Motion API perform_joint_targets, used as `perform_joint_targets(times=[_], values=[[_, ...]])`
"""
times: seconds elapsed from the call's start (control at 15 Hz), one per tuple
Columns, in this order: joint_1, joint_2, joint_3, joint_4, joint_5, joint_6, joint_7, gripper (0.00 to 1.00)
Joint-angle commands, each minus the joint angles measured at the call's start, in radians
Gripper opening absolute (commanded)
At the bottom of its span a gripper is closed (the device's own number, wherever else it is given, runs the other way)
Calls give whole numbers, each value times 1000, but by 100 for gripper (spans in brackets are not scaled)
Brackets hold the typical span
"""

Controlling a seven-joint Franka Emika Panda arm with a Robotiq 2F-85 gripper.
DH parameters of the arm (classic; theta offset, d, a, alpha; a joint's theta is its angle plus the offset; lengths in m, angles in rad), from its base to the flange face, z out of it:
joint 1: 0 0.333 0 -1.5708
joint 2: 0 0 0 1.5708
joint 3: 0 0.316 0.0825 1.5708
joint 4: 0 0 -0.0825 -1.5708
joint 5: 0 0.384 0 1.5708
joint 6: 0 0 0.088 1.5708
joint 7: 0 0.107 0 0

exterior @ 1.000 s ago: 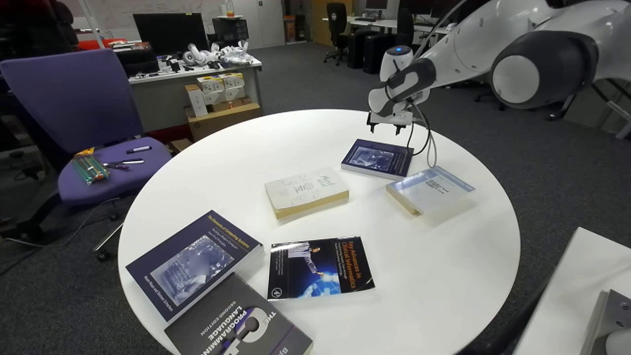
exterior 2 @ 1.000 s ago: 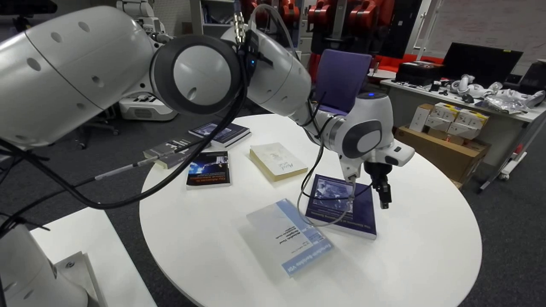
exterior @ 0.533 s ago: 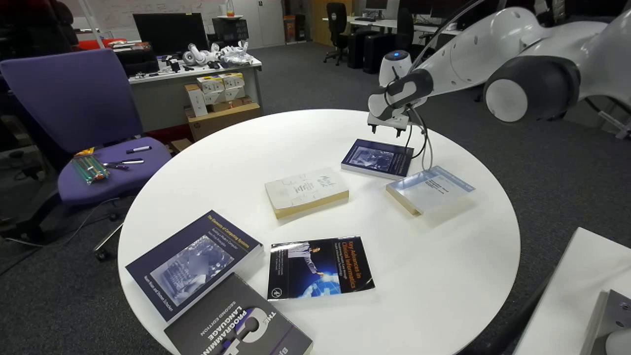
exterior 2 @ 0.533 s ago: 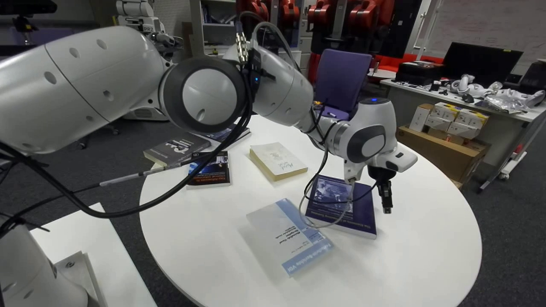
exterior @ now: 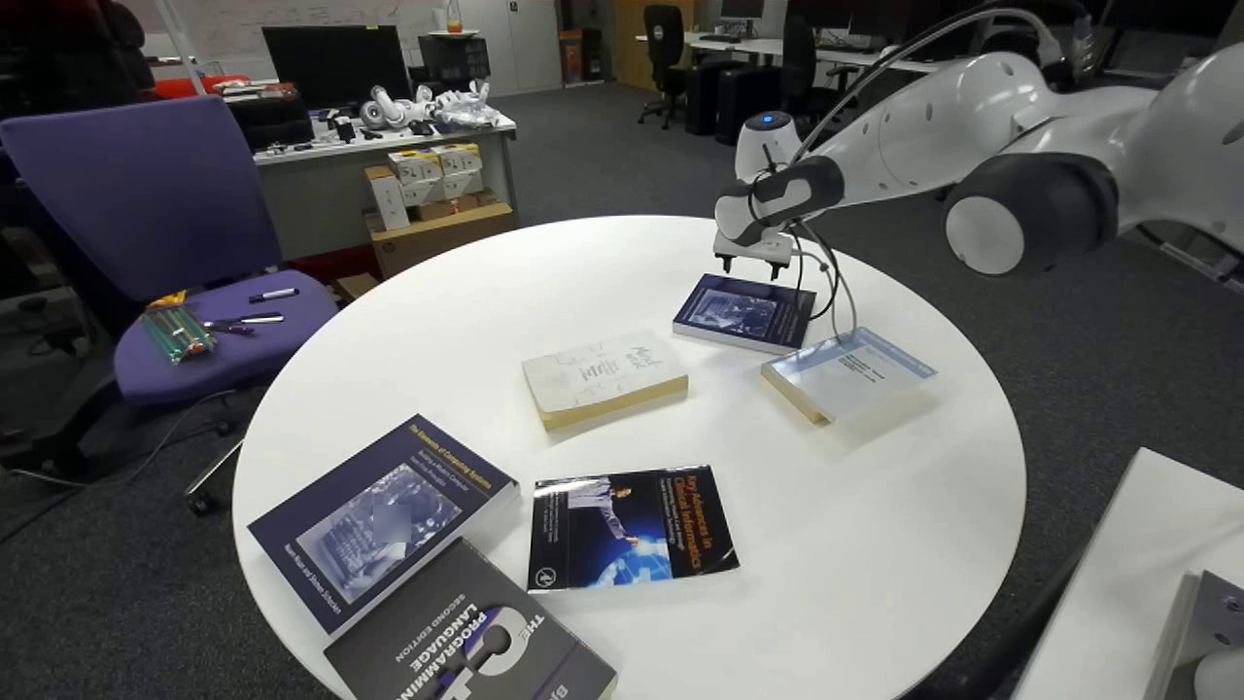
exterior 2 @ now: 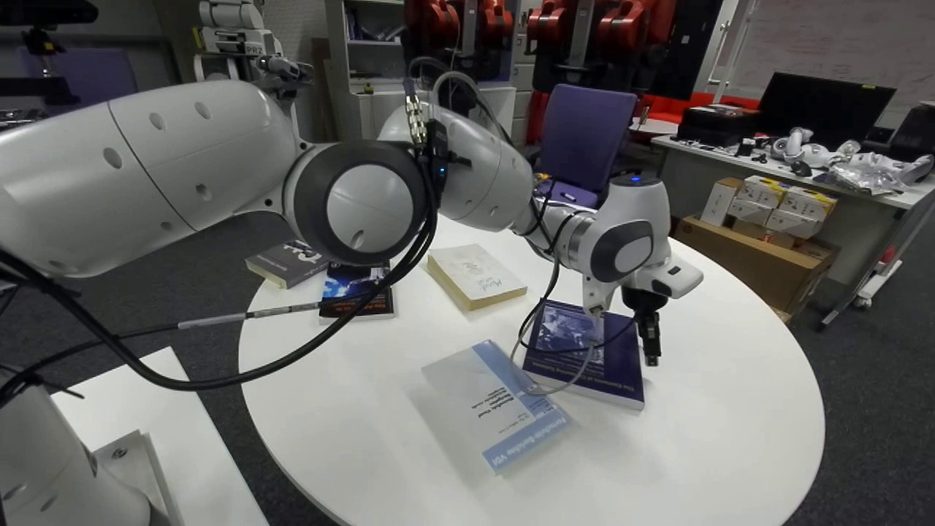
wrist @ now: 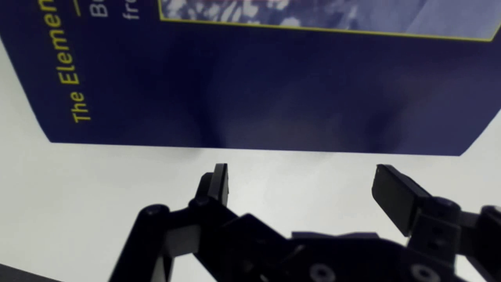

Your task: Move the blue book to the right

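The blue book, dark blue with a paler picture, lies flat on the round white table. It shows in both exterior views [exterior: 741, 313] [exterior 2: 571, 325] and fills the top of the wrist view [wrist: 250, 86]. My gripper [exterior: 750, 271] is open and empty, pointing down, above the table just past the book's far long edge. In an exterior view the gripper [exterior 2: 652, 358] is just beside that edge. In the wrist view the two fingers of the gripper [wrist: 305, 180] are spread wide, with bare table between them and the book's edge just ahead of the tips.
A pale whitish-blue book [exterior: 850, 371] lies close beside the blue book. A thick cream book [exterior: 604, 374] lies nearby. A larger dark book [exterior: 384, 520], a grey book [exterior: 476, 632] and a black book [exterior: 632, 530] lie farther off. Cables [exterior 2: 522, 358] hang from the wrist over the blue book.
My gripper has come down lower and shifted slightly toward the blue book's edge. The arm has lowered with it. The fingers stay open, and the books have not moved.
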Motion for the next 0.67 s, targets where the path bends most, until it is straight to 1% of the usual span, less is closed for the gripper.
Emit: perform_joint_targets(times=[0.0,0.13,0.2,0.33,0.47,0.6], values=[[-29,48,46,111,-2,-61,-10,100],[-34,59,64,134,2,-71,-20,100],[-29,57,63,128,21,-68,-31,100],[-35,59,80,136,23,-71,-44,100],[-44,57,112,143,29,-81,-89,100],[-53,54,156,149,29,-95,-176,100]])
